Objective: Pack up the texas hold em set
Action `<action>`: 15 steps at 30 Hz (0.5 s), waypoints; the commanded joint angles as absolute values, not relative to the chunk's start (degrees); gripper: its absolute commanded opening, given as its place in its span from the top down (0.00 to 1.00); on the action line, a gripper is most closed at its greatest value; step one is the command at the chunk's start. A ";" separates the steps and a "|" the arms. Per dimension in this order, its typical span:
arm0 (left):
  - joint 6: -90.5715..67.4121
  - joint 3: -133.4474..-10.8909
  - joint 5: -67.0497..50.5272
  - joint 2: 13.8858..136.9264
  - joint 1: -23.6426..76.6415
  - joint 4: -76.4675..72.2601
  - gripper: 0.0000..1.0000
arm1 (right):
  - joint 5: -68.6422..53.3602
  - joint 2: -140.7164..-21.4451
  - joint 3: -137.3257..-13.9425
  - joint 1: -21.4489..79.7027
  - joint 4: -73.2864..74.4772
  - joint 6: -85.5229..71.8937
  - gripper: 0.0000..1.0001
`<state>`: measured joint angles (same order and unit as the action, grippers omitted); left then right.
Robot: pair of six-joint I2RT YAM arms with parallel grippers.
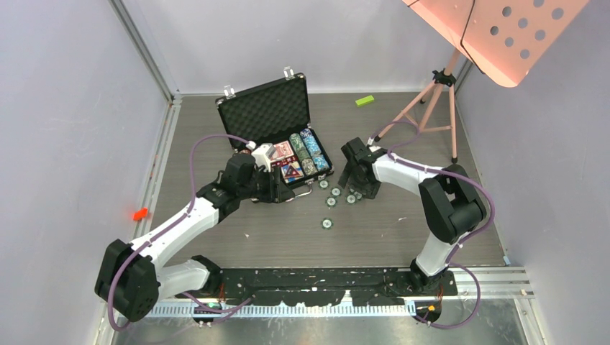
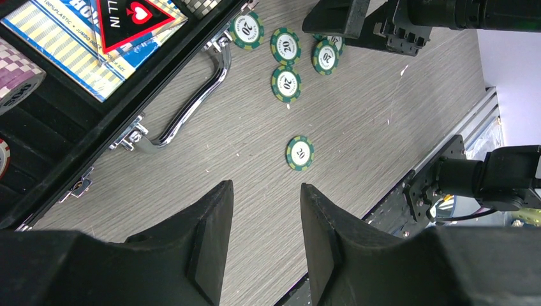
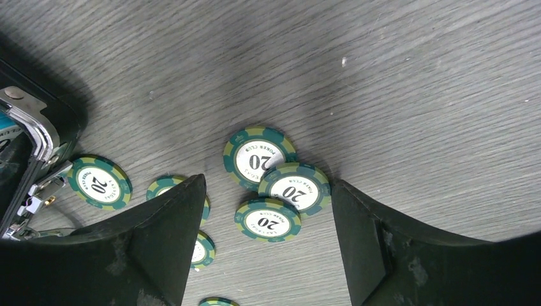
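Chips (image 3: 277,185), green, three overlapping: flat on worktop (image 3: 415,95), frame centre, between right fingers (image 3: 159,242) spread wide. Left fingers (image 2: 204,255) part-open, empty; single chip (image 2: 300,153) above their gap. Briefcase (image 1: 267,111) open, upper centre.

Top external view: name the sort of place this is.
Probably a robot lab work cell: plain walls box in a wood-grain table, two arms are bolted to a rail at its near edge, with a pink tripod stand in one corner.

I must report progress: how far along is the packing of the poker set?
Done: packed chips and cards lie in the open case. In hand: the right gripper hangs open above three loose chips. Remaining: several loose chips on the table, then closing the case.
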<state>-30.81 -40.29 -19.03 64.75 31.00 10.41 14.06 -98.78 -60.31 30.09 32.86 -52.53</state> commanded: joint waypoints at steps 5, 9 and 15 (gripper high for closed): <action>-29.93 -42.98 -18.68 64.99 31.17 9.97 0.54 | 15.48 -98.51 -60.68 30.56 32.70 -54.22 0.29; -30.03 -42.91 -18.72 64.91 31.20 9.93 0.55 | 16.09 -98.18 -60.96 30.59 32.96 -54.22 0.38; -30.04 -42.89 -18.63 64.81 31.17 9.93 0.55 | 16.69 -98.58 -61.52 30.59 33.95 -53.97 0.46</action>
